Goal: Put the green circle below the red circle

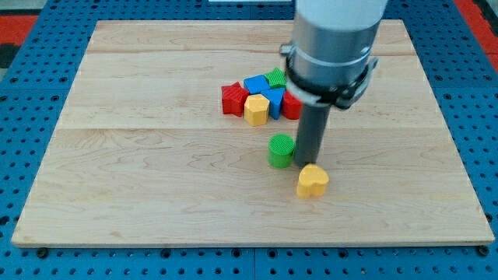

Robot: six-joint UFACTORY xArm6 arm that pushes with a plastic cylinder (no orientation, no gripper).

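I can read no brand, label or writing anywhere. My arm comes down from the view's top as a grey cylinder with a dark collar, ending in a straight dark rod held upright. This tool has nothing that clenches or releases; it grasps nothing. My tip point(304, 164) sits on the pale wooden tabletop point(140, 187), just right of the green circle block point(281, 150) and just above the yellow heart-shaped block point(312, 181). Farther off lies a cluster: red star-like block point(233, 99), yellow block point(256, 110), blue blocks point(256, 84), another green block point(275, 76), and the red circle block point(290, 106), half hidden by the arm.
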